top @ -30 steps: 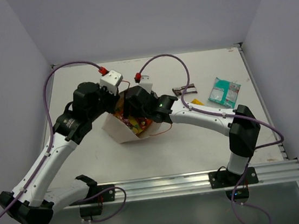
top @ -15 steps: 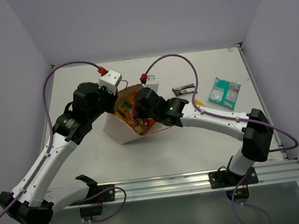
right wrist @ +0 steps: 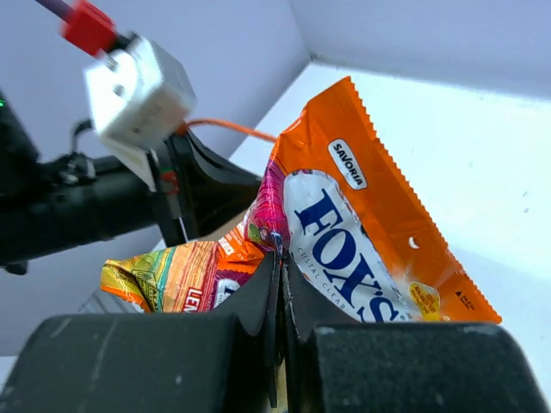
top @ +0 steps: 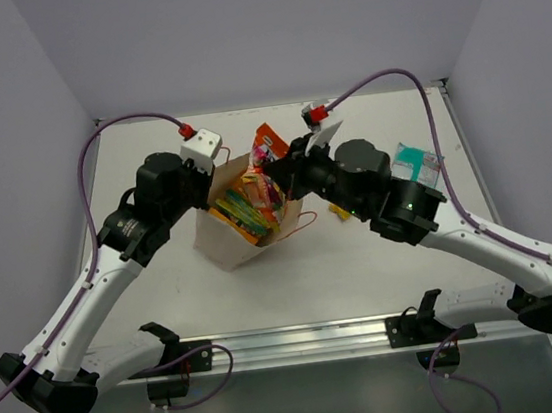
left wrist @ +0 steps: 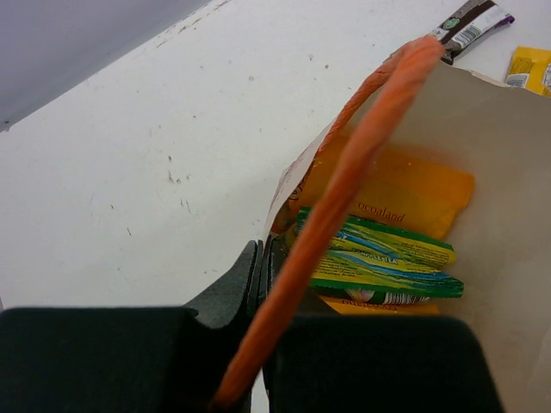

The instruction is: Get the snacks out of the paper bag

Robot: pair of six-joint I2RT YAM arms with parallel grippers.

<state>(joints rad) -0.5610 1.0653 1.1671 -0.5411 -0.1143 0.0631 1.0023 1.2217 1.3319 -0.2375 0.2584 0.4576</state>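
Note:
The cream paper bag (top: 227,235) stands left of centre with its mouth toward the right. My left gripper (top: 213,180) (left wrist: 263,260) is shut on the bag's left rim, and the orange string handle (left wrist: 362,146) runs across it. Inside the paper bag lie green snacks (left wrist: 379,256) and an orange one (left wrist: 413,191). My right gripper (top: 277,162) (right wrist: 280,258) is shut on an orange Fox's packet (top: 268,143) (right wrist: 370,215), held above the bag's mouth. The packet's red-yellow other end hangs against the jaws.
A teal packet (top: 412,160) lies on the table at the right. A yellow packet (top: 340,210) (left wrist: 530,69) lies beside the bag, partly under the right arm. A dark brown bar (left wrist: 469,22) lies beyond the bag. Walls close in the table.
My right gripper has shut inside the bag and risen out to the right with the orange packet. The right arm has swung outward. The left gripper still holds the rim.

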